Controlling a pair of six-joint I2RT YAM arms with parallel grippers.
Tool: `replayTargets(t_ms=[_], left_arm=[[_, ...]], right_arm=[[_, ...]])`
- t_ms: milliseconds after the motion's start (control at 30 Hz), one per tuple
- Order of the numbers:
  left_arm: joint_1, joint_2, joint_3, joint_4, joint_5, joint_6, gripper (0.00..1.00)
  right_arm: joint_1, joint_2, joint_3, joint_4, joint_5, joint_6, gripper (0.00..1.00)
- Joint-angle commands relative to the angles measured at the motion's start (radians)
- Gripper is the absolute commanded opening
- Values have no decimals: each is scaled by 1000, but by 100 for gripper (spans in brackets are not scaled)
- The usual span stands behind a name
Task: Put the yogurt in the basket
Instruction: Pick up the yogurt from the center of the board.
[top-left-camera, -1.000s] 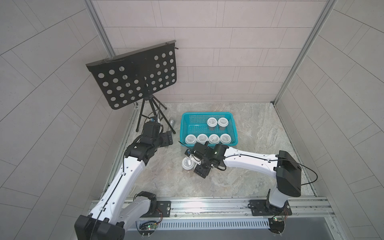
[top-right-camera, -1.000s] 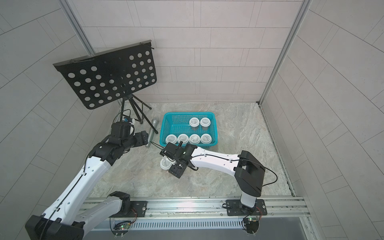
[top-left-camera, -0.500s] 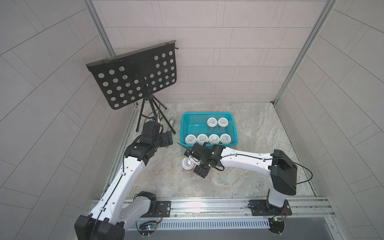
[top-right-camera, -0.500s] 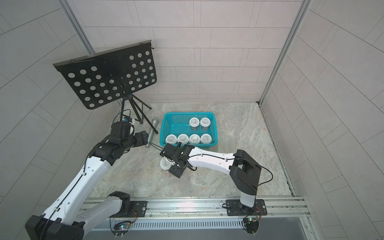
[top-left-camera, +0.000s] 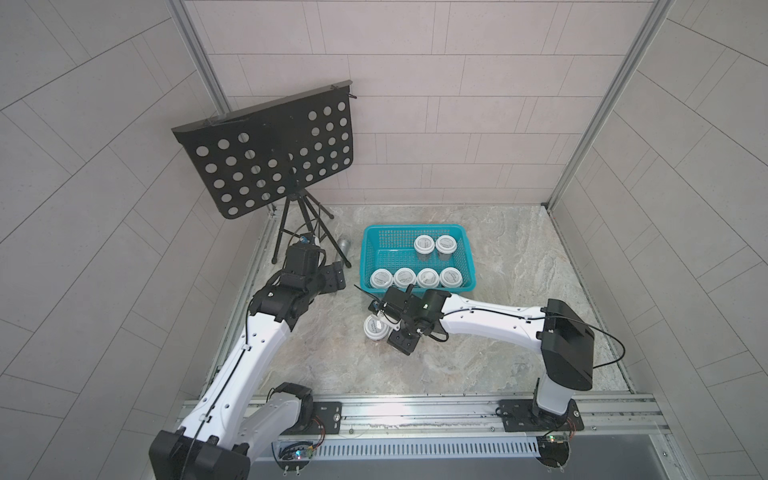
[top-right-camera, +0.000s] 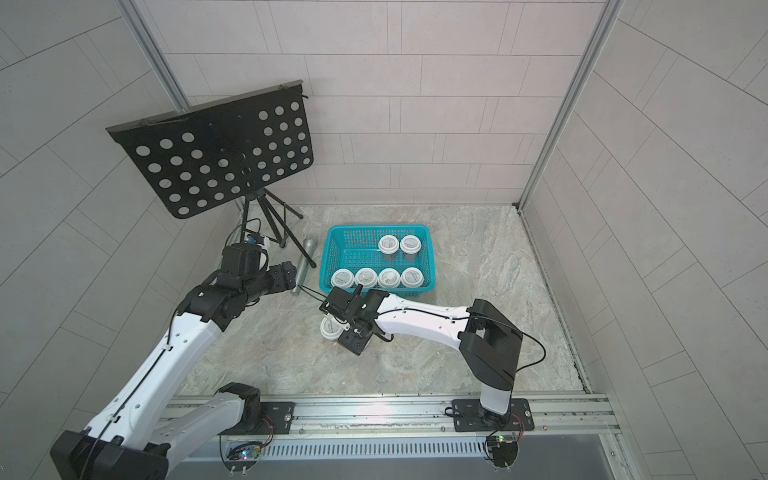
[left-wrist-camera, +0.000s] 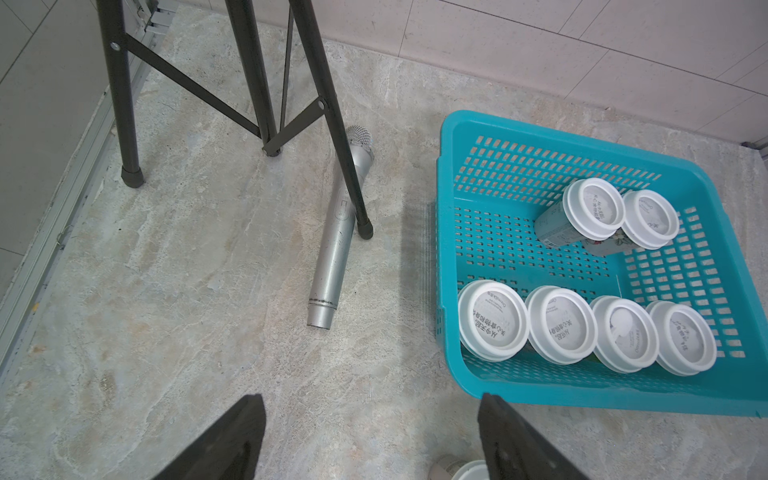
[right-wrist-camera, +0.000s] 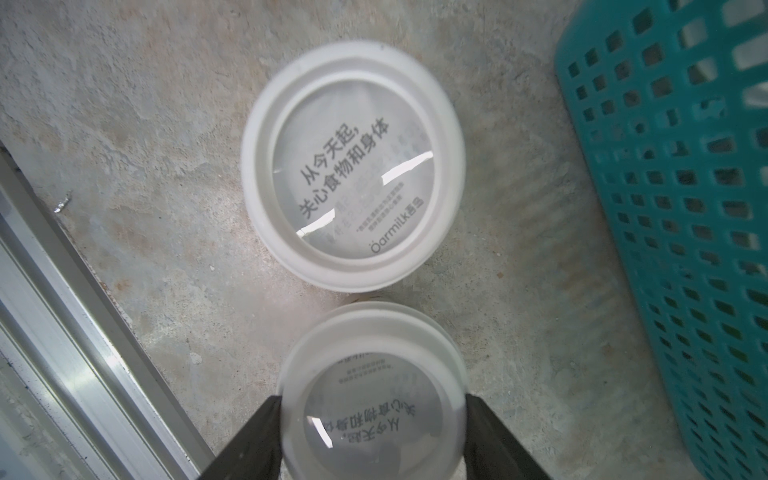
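The teal basket (top-left-camera: 415, 227) (left-wrist-camera: 446, 232) holds several yogurt cups (top-left-camera: 428, 277) (left-wrist-camera: 492, 320), white lids up. Two more yogurt cups stand on the stone floor in front of its left corner. In the right wrist view, my right gripper (right-wrist-camera: 372, 405) is shut on the nearer cup (right-wrist-camera: 372, 386), a black finger pressed against each side of its lid. The free cup (right-wrist-camera: 353, 166) (top-left-camera: 374, 328) stands just beyond it. From above, my right gripper (top-left-camera: 395, 322) covers the held cup. My left gripper (left-wrist-camera: 372, 419) (top-left-camera: 332, 280) hovers open and empty left of the basket.
A silver microphone (left-wrist-camera: 338, 232) (top-right-camera: 305, 266) lies on the floor left of the basket, under one leg (left-wrist-camera: 349, 166) of the black music stand (top-left-camera: 270, 162). The basket wall (right-wrist-camera: 685, 208) is close beside the held cup. A metal rail (right-wrist-camera: 83, 332) runs along the floor edge.
My right gripper has shifted slightly left and its fingers have closed in onto the nearer floor cup. The left arm has not moved.
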Motion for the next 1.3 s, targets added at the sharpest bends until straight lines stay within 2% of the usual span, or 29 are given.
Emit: replayTargets(t_ms=[0,267,633,933,1267], left_arm=[[6,-10,-9,4,-4,11,88],[6,-10,-9,3,-5,11,88],[9,-15,-8,2,-9,10,88],[10,-16,-10,2,-11,9,88],[12,-17,-10,2,-12,8,88]], right_arm=[[4,40,5,-27,17,9,67],[-4,0,-3,-8,27,26,64],[-75,-74,-11,14,-54,56,61],[-201,-145,23,19,-198,61,61],[-320,-165,152,35,-360,61,61]])
